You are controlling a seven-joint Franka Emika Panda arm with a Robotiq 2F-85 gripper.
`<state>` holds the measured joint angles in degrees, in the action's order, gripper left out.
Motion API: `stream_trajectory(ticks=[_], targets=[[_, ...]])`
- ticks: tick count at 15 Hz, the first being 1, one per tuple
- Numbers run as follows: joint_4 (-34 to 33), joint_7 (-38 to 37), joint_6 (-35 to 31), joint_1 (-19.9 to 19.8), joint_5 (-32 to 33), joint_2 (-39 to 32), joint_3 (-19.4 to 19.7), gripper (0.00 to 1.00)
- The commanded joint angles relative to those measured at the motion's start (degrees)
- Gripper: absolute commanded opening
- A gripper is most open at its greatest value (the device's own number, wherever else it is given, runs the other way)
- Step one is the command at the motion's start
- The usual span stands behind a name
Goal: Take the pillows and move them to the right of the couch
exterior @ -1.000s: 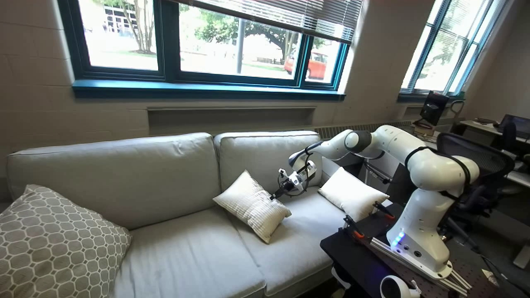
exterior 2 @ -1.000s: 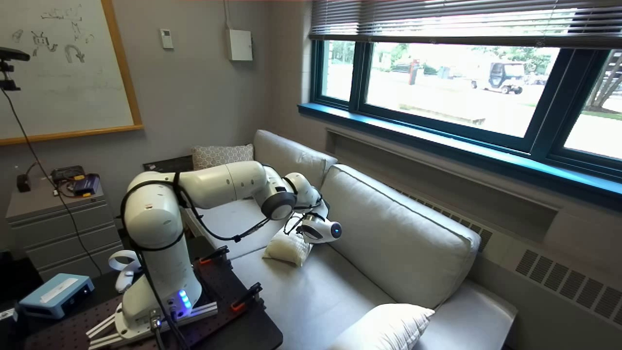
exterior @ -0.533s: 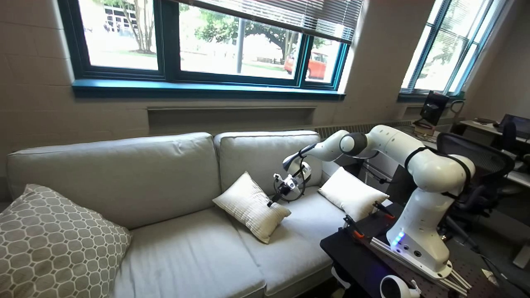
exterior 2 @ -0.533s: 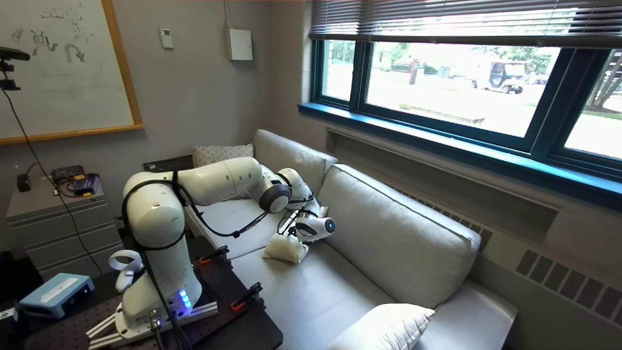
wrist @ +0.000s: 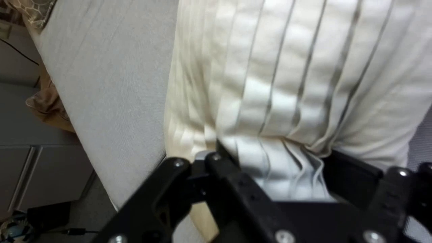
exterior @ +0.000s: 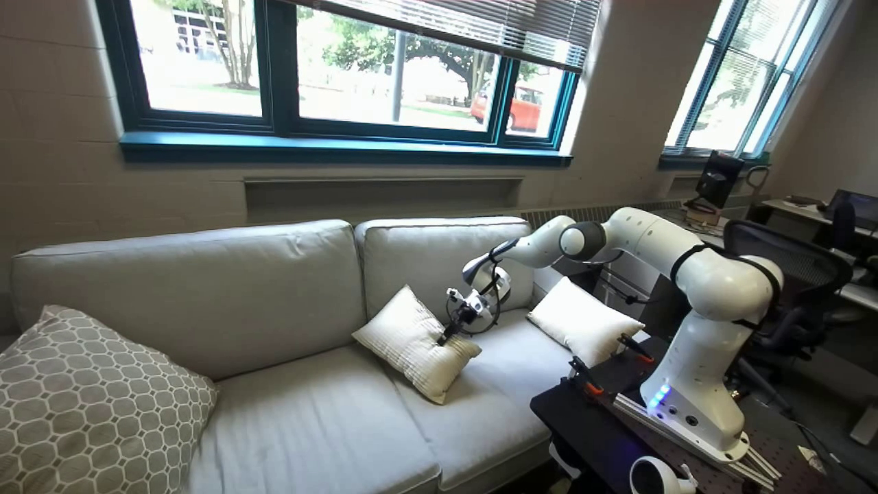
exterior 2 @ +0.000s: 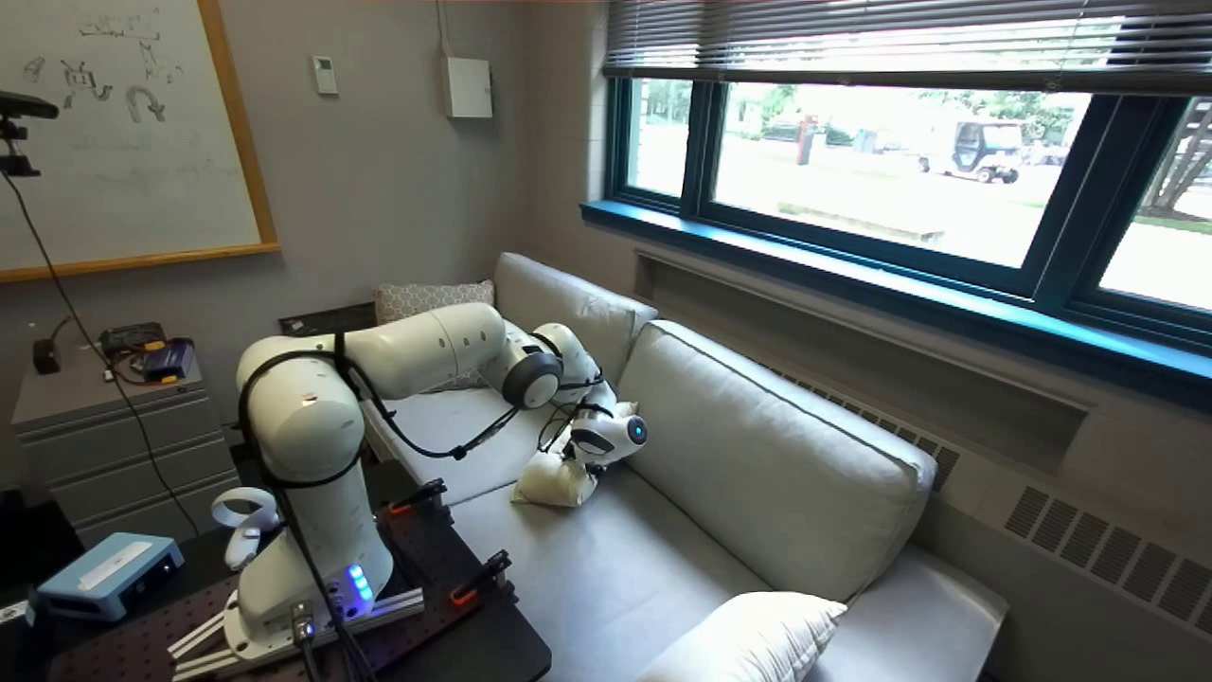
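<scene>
A black table [exterior: 566,422] stands near the front edge of the couch [exterior: 494,468], its corner hiding part of that edge in both exterior views. Two clamps [exterior: 586,377] sit along the table's couch-side edge, near the white armrest-side pillow [exterior: 583,319], lying by the armrest [exterior 2: 933,606] at one end of the couch. The grey patterned pillow [exterior: 103,405] takes up the opposite end. The robot arm [exterior: 672,254] reaches from the table over the seat to the white middle pillow [exterior: 410,348], which lies across the seam between the seat cushions [exterior: 315,412], close to the back cushions [exterior: 439,264]. There the gripper [wrist: 278,152] pinches a bunched fold of its fabric between the fingers [wrist: 241,184]; how firmly, the blurred wrist view hardly tells. Compared with a second ago, the gripper sits farther in from the middle pillow's edge, while both white pillows have hardly shifted.
</scene>
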<state>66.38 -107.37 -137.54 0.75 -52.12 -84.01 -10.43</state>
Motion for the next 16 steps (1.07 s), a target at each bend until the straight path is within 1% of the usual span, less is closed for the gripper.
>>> stream_trajectory(ticks=[1,4,5,7,9,10,11,13,14,15,16], targets=[[-0.5,-5.7,-2.6,2.5,-1.5,0.0,1.1,0.3],[-0.6,-12.8,-5.4,4.5,-1.6,0.1,1.6,0.07],[-0.6,-14.8,-7.0,5.3,-1.6,0.1,1.5,0.07],[-0.8,-20.2,-12.0,8.4,-1.1,0.2,2.4,0.01],[-1.5,-25.9,-18.2,11.4,-0.8,-0.5,3.3,0.06],[-0.3,-28.9,-21.5,12.9,-0.7,0.3,3.9,0.05],[2.6,-30.3,-24.9,14.2,-2.3,2.2,4.5,0.07],[7.4,-33.6,-32.6,16.6,-4.1,5.2,4.8,0.06],[10.1,-34.7,-36.7,18.0,-5.4,6.9,4.9,0.04],[12.9,-35.1,-41.3,19.4,-6.8,8.6,4.7,0.05],[15.3,-35.8,-45.3,20.7,-8.3,10.1,4.7,0.04]])
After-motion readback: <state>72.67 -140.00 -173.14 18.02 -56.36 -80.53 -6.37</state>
